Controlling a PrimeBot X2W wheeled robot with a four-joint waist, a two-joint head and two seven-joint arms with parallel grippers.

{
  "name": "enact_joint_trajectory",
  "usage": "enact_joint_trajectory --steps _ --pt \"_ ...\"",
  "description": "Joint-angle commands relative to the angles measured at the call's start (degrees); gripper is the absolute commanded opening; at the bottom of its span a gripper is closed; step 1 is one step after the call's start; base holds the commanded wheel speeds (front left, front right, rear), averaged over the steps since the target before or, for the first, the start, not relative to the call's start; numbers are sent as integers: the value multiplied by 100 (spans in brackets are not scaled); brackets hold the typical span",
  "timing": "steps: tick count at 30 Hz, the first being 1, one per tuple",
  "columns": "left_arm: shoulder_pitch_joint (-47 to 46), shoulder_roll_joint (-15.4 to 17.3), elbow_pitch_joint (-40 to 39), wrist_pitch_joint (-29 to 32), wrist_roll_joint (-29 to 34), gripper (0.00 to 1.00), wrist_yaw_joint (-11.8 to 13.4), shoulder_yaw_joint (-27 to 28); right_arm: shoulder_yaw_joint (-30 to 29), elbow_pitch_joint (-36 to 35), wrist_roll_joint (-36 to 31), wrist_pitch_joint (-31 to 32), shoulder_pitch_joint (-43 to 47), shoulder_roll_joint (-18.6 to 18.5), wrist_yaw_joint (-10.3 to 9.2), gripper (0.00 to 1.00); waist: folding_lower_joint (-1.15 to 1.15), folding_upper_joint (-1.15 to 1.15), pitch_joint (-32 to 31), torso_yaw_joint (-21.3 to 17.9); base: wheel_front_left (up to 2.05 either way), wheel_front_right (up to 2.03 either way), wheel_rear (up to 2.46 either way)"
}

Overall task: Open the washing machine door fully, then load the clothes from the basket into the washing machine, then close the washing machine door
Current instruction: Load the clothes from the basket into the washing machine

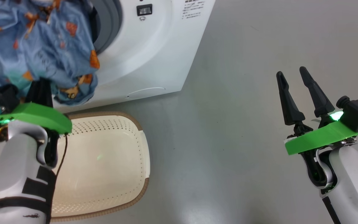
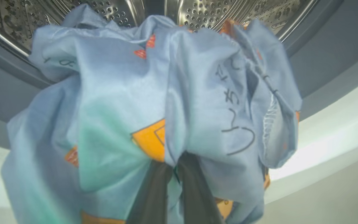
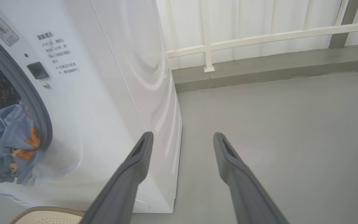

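Holding the clothes (image 1: 42, 46) at the mouth of the washing machine (image 1: 154, 46); my left gripper (image 1: 40, 91) is clamped on a gathered fold at the bundle's lower edge, fingers drawn together with cloth pinched between them. In the left wrist view the left gripper (image 2: 174, 174) points up into the opening; the clothes (image 2: 120, 102) bunch above it, and the perforated steel drum (image 2: 197, 12) shows just behind.

Placement: part of the bundle sits inside the opening; the rest drapes over the grey gasket (image 1: 110, 18) and down the white front. The right wrist view confirms this; the clothes (image 3: 8, 137) spill out past the edge of the opening.

Reason for the low grip, as I judge it: pinching from underneath lets me lift and push the load inward rather than drag it.

The basket (image 1: 104, 161) stands on the floor (image 1: 244, 124) just before the machine, directly under my left arm; its bottom is bare, so I take this bundle for the whole load.

My right gripper (image 1: 291, 72) hangs over the floor well to the side, fingers apart and holding nothing; kept clear of the working arm, I think.

Next: push deeper, then let go. Risk: any cloth left across the gasket would get trapped when the machine is shut.
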Motion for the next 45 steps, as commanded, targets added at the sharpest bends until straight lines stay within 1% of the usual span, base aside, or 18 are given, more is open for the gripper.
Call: enact_joint_trajectory --steps 1,5,12,19,25,34,35,36,37,38,45 --pt "18 236 -222 -61 -63 0 -18 73 66 -106 39 -45 81 -45 32 100 0 0 -2 13 0 0 0" --pt "-273 301 -444 -61 -309 0 -19 -127 69 -151 54 -45 86 -52 32 100 0 0 92 7 0 0 0" --pt "-1276 499 -56 22 -513 0 -19 -334 83 -218 65 -45 25 -29 32 100 0 0 432 -154 0 0 0" --pt "-2333 929 591 338 -524 0 -19 -571 30 -316 45 -45 -36 60 32 100 0 0 888 -455 0 0 0" --pt "-3127 1299 916 587 -446 0 -19 -838 -55 -402 23 -45 -45 170 32 100 0 0 1272 -663 0 0 0" --pt "-4029 1834 1274 1105 -735 0 -19 -918 -24 -460 12 -45 -136 318 32 100 0 0 1551 -902 0 0 0" --pt "-4081 1899 1331 1148 -719 21 -19 -952 -30 -456 10 -45 -131 325 32 100 0 0 1554 -907 0 0 0" --pt "-4128 1924 1390 1181 -743 67 -19 -952 -35 -447 6 -45 -129 330 32 100 0 0 1553 -905 0 0 0" --pt "-4128 1924 1390 1181 -743 67 -19 -952 -35 -447 6 -45 -129 330 32 100 0 0 1553 -905 0 0 0" --pt "-4187 1890 1491 1243 -838 100 -20 -930 -52 -421 1 -45 -131 339 32 100 0 0 1535 -882 0 0 0" --pt "-4026 1748 1654 1449 -1077 100 -20 -1051 -28 -380 -14 -45 -184 331 32 100 0 0 1340 -765 0 0 0"
